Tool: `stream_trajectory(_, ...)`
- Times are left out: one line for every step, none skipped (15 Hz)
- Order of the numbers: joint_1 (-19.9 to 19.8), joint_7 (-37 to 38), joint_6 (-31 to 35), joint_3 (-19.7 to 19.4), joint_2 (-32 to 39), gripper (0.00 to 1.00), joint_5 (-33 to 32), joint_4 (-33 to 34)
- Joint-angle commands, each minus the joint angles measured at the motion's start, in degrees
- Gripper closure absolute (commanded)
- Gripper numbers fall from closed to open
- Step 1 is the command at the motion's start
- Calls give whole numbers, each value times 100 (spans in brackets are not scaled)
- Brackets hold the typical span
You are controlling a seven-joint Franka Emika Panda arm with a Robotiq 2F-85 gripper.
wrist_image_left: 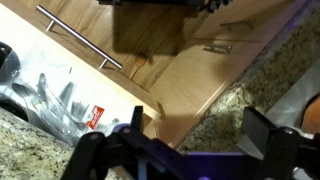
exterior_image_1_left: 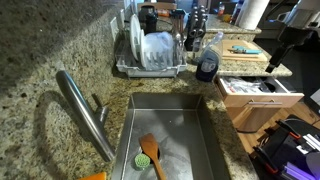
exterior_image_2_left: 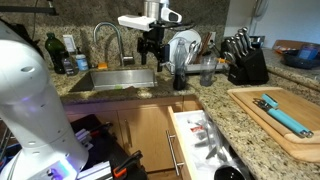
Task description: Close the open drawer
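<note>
The open drawer shows in both exterior views (exterior_image_1_left: 256, 93) (exterior_image_2_left: 193, 140). It is pulled out of the wooden cabinet under the granite counter, with cutlery and a white tray inside. In the wrist view the drawer (wrist_image_left: 60, 60) lies at the left, with its bar handle and the cutlery visible. My gripper (exterior_image_2_left: 150, 48) hangs in the air above the counter edge beside the sink, well above the drawer. It also shows in an exterior view (exterior_image_1_left: 282, 50). In the wrist view the gripper's (wrist_image_left: 200, 132) fingers are spread wide with nothing between them.
A steel sink (exterior_image_1_left: 200, 105) holds a wooden spatula (exterior_image_1_left: 152, 150) and a green brush. A dish rack (exterior_image_1_left: 150, 50) with plates, a soap bottle (exterior_image_1_left: 207, 62), a knife block (exterior_image_2_left: 243, 62) and a cutting board (exterior_image_2_left: 280, 120) stand on the granite counter. A faucet (exterior_image_1_left: 85, 110) is beside the sink.
</note>
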Motion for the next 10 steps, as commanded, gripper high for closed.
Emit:
stream_trajectory(-300,1190,1159,513,789,0,-329,-289)
stream_trajectory(-442,1458,1384,555,983,0,-603,-424)
stream_trajectory(-636,1696,1638,556,1115,0,-974,-626)
stream_trajectory(-286,1411,1143,524,768,0,-570,-342)
stream_trajectory(-359,1491,1291,524,947,0,-666,-436)
stream_trajectory(-351,1481,1291,522,998,0,-648,-411)
stream_trajectory(-337,1481,1281,534,975,0,-638,-373)
stream_trajectory(-324,1481,1272,548,921,0,-626,-347)
stream_trajectory(-317,1480,1260,551,867,0,-619,-339)
stream_trajectory(-318,1479,1251,551,830,0,-619,-339)
